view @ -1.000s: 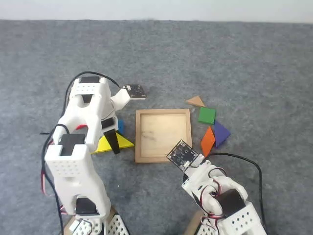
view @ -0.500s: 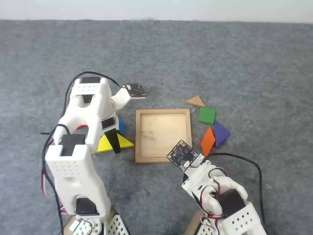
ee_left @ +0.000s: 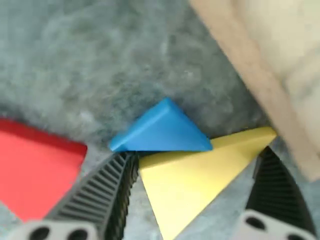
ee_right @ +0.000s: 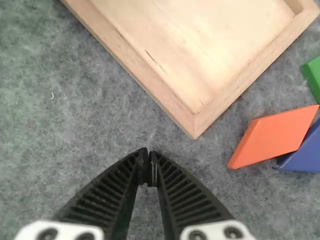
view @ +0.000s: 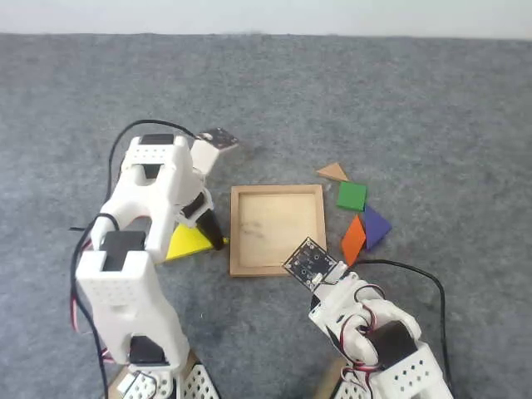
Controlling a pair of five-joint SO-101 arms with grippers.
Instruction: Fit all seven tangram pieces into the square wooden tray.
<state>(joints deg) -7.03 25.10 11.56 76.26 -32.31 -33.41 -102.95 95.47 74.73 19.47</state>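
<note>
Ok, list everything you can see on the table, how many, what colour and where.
tray: one, pale wood, mid-table, nothing inside
yellow triangle: one, yellow, beside the tray, on the left arm's side
blue triangle: one, blue, against the yellow triangle
red piece: one, red, near the blue triangle, partly cut off
tan triangle: one, tan, past the tray's far corner
green square: one, green, next to the tan triangle
orange piece: one, orange, close beside the tray
purple triangle: one, purple, against the orange piece
mat: one, grey, covering the table
left gripper: one, black, open around the yellow triangle
right gripper: one, black, shut, over the mat near a tray corner
</note>
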